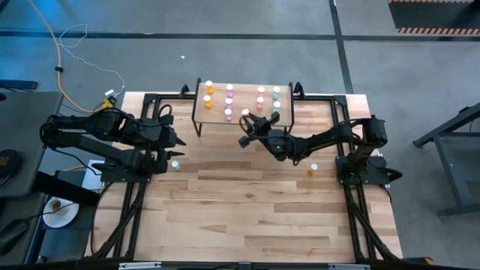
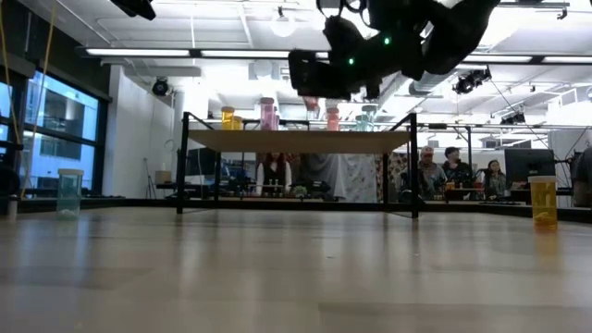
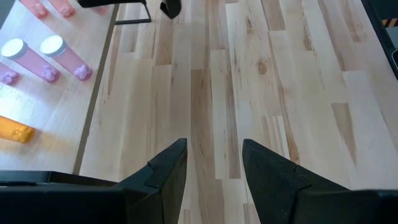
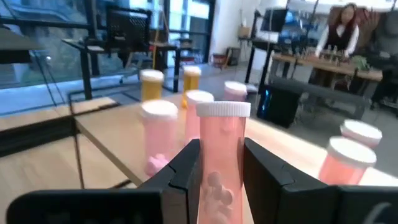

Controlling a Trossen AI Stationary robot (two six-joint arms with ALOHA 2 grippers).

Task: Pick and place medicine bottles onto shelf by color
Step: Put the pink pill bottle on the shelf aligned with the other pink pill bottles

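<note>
I have the right end effector (image 4: pixel 217 165) clamped on a white-capped pink medicine bottle (image 4: pixel 221 155) over the small light-wood shelf (image 1: pixel 217 116) (placing step); next I lower it among the pink bottles. The left end effector (image 3: pixel 213 163), fingers parted, is empty over the worktop (image 1: pixel 247 217).

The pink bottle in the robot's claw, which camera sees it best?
The right wrist view: the pink bottle fills the picture between the right gripper fingers, white cap up. The high view shows only its cap as a pale dot by the shelf. The low view shows only its lower part below the gripper. The left wrist view misses it.
</note>
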